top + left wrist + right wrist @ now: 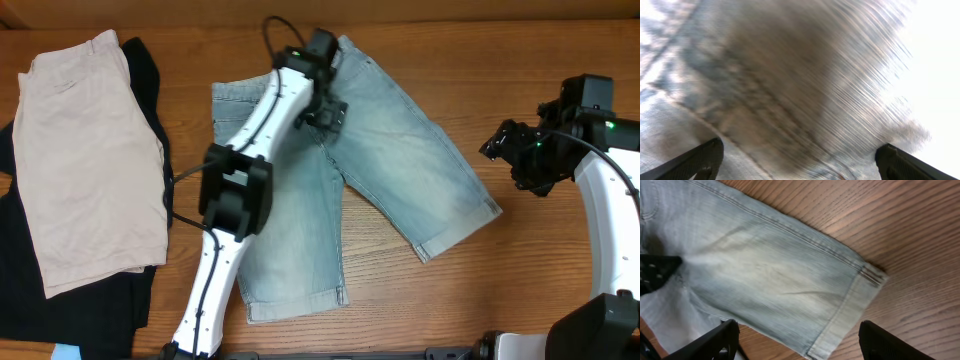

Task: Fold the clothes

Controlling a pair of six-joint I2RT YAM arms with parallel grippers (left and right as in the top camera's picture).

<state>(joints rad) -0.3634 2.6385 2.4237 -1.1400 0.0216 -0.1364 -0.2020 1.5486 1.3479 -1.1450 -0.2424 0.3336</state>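
The clothes (pixel 400 165), faded light-blue denim shorts with cuffed hems, lie spread flat in the middle of the table, one leg toward the front, the other angled to the right. My left gripper (pixel 328 108) hovers open over the crotch area near the waistband; its wrist view shows blurred denim (pixel 765 90) close beneath the wide-apart fingers (pixel 705 160). My right gripper (pixel 505 150) hangs open off to the right of the shorts, above bare wood. Its wrist view looks down on the right leg's cuffed hem (pixel 850 310), nothing between its fingers (pixel 715 342).
Beige shorts (pixel 90 160) lie on a black garment (pixel 60 300) at the table's left side. Wooden tabletop (pixel 520 270) shows to the right of and in front of the denim.
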